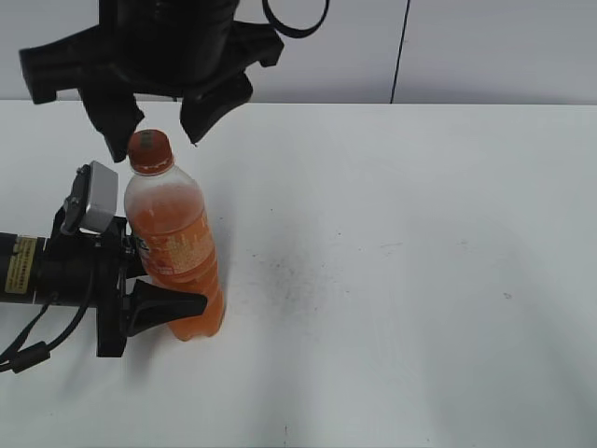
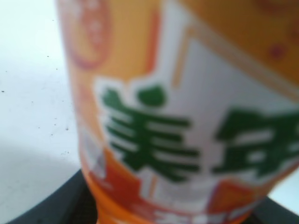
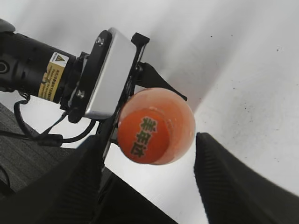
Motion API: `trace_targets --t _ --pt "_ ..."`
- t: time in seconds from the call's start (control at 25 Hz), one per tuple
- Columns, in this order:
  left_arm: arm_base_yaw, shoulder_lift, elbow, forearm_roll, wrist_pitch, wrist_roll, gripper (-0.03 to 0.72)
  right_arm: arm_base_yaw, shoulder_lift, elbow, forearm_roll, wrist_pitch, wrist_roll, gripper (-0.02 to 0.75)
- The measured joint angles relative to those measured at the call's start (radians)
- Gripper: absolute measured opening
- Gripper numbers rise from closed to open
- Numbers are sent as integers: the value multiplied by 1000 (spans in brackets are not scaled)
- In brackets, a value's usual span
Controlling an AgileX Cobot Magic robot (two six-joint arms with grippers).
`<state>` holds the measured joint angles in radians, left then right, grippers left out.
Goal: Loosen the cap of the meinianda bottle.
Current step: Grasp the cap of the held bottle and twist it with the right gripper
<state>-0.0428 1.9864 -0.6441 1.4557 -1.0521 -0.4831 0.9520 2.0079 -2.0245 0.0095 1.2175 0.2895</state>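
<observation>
The meinianda bottle [image 1: 175,250] stands upright on the white table at the left, full of orange drink. Its orange label with green print fills the left wrist view [image 2: 187,116]. My left gripper [image 1: 154,280] is shut on the bottle's lower body from the left side. The orange cap [image 1: 149,147] tops the bottle; the right wrist view shows it from above [image 3: 142,133]. My right gripper [image 1: 157,126] hangs open just above and around the cap, its two black fingers on either side without touching it. In the right wrist view the fingers flank the cap [image 3: 147,175].
The white table [image 1: 401,280] stretches to the right of the bottle, with faint dark specks. A grey wall with a vertical seam [image 1: 401,51] stands behind. The left arm with its silver camera [image 3: 105,74] lies beside the bottle.
</observation>
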Motion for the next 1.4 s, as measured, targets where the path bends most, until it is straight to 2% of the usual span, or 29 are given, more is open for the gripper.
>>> trace_targets --t 0.4,0.64,1.08,1.2,1.32,1.4 --pt "0 0 0 0 0 0 396 0 42 0 15 -17 -44 464" --pt "0 0 0 0 1 0 396 0 46 0 15 -11 -49 415" --pt "0 0 0 0 1 0 396 0 46 -23 14 1 -50 405" --pt "0 0 0 0 1 0 396 0 46 -23 14 1 -50 368" --pt "0 0 0 1 1 0 396 0 46 -23 11 2 -56 277" --pt "0 0 0 1 1 0 396 0 46 -23 10 2 -95 276"
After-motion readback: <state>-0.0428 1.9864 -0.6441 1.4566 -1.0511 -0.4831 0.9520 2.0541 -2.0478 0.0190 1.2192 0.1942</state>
